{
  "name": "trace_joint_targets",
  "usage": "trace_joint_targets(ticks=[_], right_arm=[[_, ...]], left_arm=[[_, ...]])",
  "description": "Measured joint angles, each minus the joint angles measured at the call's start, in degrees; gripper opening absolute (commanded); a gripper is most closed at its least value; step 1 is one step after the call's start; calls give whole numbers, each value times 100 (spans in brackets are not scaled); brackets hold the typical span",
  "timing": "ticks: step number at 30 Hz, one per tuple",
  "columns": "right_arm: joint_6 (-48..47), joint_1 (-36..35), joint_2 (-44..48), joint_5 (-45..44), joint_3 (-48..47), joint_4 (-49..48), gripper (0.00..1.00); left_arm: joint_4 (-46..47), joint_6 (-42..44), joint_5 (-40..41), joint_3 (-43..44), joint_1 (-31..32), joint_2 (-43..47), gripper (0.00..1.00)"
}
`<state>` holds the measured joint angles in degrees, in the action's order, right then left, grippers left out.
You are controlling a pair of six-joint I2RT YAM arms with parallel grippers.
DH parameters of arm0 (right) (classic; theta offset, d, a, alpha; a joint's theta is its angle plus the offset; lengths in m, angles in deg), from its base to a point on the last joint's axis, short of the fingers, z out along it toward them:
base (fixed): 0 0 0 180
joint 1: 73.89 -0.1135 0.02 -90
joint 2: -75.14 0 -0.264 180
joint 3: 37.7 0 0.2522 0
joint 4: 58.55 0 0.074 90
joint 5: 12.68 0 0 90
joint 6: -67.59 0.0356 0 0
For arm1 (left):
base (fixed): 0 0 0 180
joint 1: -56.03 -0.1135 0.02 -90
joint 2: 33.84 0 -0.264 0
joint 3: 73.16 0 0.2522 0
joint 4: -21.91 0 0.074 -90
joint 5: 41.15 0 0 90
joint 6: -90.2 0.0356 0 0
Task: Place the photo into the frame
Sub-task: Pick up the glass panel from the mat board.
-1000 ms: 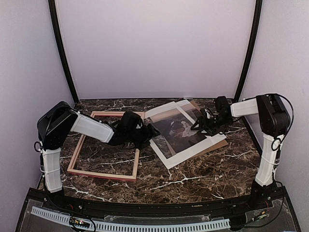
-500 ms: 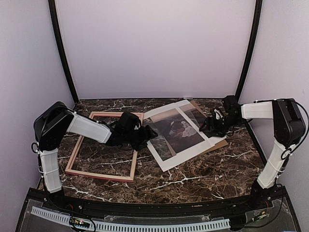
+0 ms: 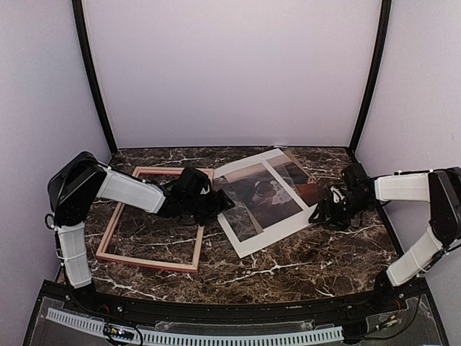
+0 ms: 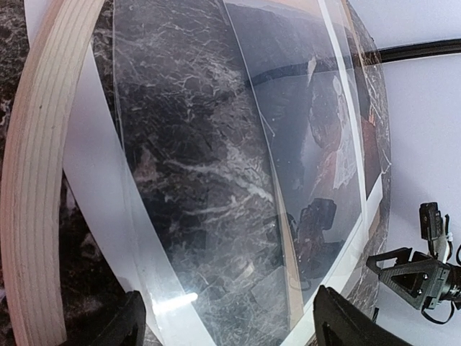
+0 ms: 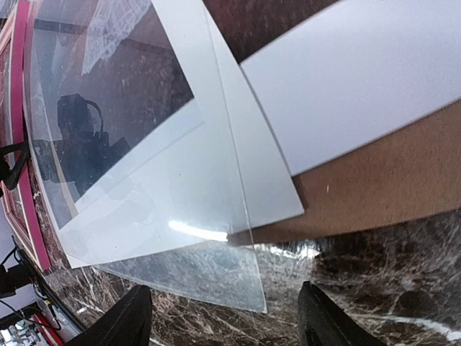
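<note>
The photo, a dark print with a wide white border, lies tilted at mid table under a clear sheet. To its left the frame lies flat, bare wood up, with pink along its edge. My left gripper is low at the photo's left corner, beside the frame's right rail. Its jaws are wide apart, with the clear sheet lying between them. My right gripper is open just off the photo's right corner, and the clear sheet's corner points at its gap.
A brown hardboard backing lies under the photo's right side, with the print's white margin on it. The enclosure's walls and black posts close in the marble table.
My right gripper has pulled back right and toward the near side, off the photo stack. The photo and frame have shifted slightly left. The left gripper has stayed open.
</note>
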<state>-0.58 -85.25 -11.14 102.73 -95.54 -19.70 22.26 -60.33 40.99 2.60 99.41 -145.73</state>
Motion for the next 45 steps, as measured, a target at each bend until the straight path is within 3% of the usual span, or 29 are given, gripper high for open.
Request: trace_joint_targets(ticks=[21, 45], right_arm=[[289, -61, 94, 1128, 866, -1091, 59], [131, 256, 938, 1832, 962, -1152, 54]], left_arm=[[-85, 205, 129, 0, 131, 15, 82], [52, 164, 197, -68, 175, 15, 81]])
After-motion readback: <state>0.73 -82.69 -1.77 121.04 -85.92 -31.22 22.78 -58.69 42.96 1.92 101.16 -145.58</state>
